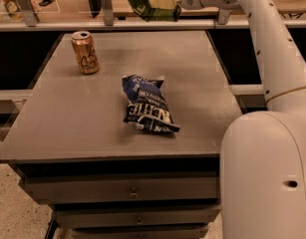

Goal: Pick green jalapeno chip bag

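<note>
The claw [170, 2] is clamping the green jalapeno chip bag [144, 2], holding it aloft over the far edge of the counter [192, 83].

I see white gripper [168, 2] up top, beyond the grey table [68, 128], clamping green jalapeno chip bag [144, 2], pale patch; blue bag [147, 103] white-lettered; can [85, 52] gold.

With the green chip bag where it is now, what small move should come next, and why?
Probably just hold steady, grip unchanged. The gripper, up past the far edge of the table, is shut on the green chip bag, which hangs clear of it, the can and the blue bag, so the pick looks done.
</note>
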Robot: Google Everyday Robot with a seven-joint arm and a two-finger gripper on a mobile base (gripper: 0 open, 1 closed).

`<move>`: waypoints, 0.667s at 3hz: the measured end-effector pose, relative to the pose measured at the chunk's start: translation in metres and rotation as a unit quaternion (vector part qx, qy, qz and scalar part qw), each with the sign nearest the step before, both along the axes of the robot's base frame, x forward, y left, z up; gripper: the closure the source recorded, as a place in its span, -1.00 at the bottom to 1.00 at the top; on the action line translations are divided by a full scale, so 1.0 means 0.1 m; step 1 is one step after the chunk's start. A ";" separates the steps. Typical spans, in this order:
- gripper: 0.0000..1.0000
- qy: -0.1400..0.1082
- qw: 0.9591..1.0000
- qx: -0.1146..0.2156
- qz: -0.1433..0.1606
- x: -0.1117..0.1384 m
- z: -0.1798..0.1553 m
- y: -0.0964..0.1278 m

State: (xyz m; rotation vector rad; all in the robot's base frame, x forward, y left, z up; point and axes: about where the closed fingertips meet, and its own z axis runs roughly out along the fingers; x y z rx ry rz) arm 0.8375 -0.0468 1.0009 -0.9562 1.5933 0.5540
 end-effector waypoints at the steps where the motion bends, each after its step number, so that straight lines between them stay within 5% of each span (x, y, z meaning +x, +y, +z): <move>1: 1.00 0.008 1.000 -0.013 0.013 -0.09 0.00 -0.03; 2: 1.00 0.009 1.000 -0.022 0.018 -0.12 0.01 -0.05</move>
